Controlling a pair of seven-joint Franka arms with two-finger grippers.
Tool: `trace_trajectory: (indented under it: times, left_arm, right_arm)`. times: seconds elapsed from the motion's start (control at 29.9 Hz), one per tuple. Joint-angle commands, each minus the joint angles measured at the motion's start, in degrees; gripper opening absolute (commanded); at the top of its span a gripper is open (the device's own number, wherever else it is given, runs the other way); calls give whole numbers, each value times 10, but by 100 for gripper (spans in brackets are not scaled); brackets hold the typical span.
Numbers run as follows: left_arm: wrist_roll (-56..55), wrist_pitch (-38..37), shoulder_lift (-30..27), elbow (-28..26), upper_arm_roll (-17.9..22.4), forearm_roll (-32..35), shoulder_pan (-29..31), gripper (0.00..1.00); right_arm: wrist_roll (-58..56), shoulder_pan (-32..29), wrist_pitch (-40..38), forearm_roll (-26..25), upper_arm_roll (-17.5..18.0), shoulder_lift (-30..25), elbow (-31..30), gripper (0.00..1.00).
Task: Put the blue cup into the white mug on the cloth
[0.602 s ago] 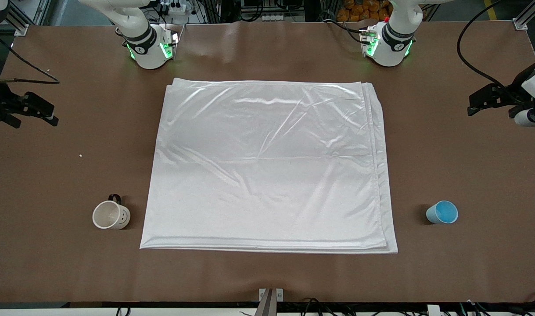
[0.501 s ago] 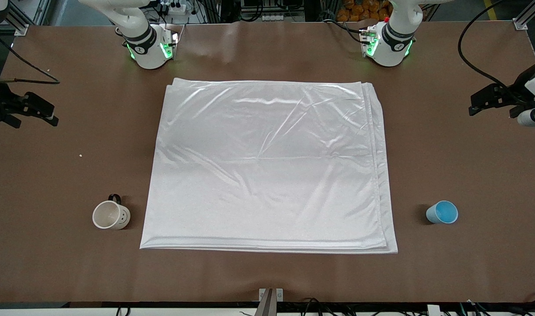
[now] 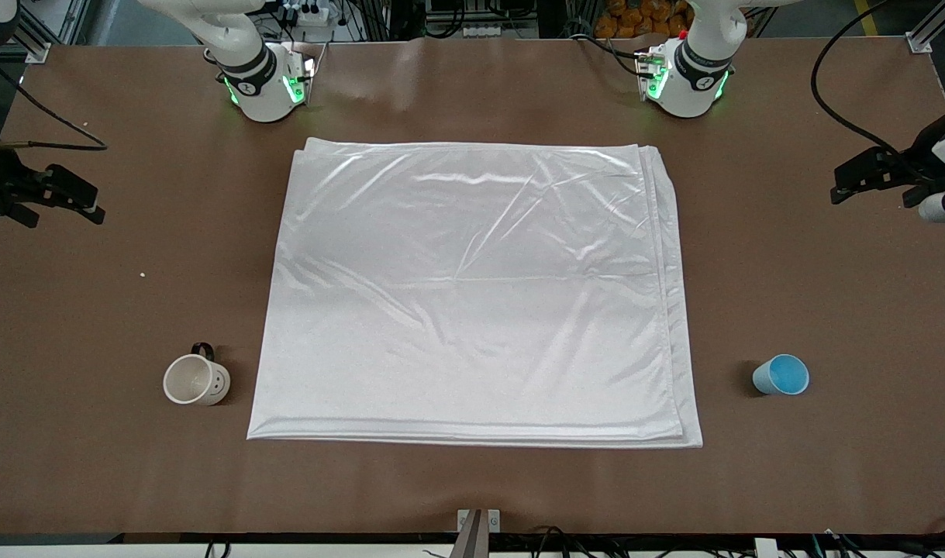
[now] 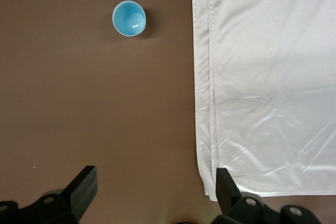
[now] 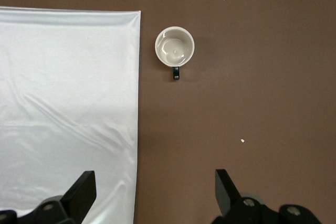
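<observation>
Blue cup (image 3: pixel 781 375) & white mug (image 3: pixel 196 380) are set on bench (image 3: pixel 829 294) beside cloth (image 3: pixel 472 294); left gripper (image 4: pixel 152 195) & right gripper (image 5: pixel 152 195) are held high over bench ends, fingers (image 4: pixel 84 187) apart, empty.

I see the table (image 3: pixel 829 294) in a plain, flat brown with no pattern. The cloth (image 3: pixel 472 294) is shiny white, with pale grey shades along its wrinkles and its layered edges. The blue cup (image 3: pixel 781 376) is light blue outside and a brighter blue inside. The white mug (image 3: pixel 196 380) is off-white, its handle is black, and I see some tiny dark dots on its side. The left tool (image 4: pixel 152 192) and the right tool (image 5: pixel 152 192) have black fingers. The arm bases (image 3: pixel 267 85) are white with black rings and green lights.
</observation>
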Motion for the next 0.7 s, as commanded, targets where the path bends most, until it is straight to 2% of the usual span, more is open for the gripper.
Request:
trace_trajectory:
  times: [0.0,0.37,0.67]
  left_arm:
    - [29,30,46,6,6,15,10,100]
    - [69,76,148,33,11,14,59,100]
    - [76,148,216,38,14,15,63,100]
  right_arm:
    - [11,6,-7,-8,-1,10,16,100]
    - [12,7,-5,-6,-2,21,11,100]
    - [15,5,-2,-6,-2,24,12,100]
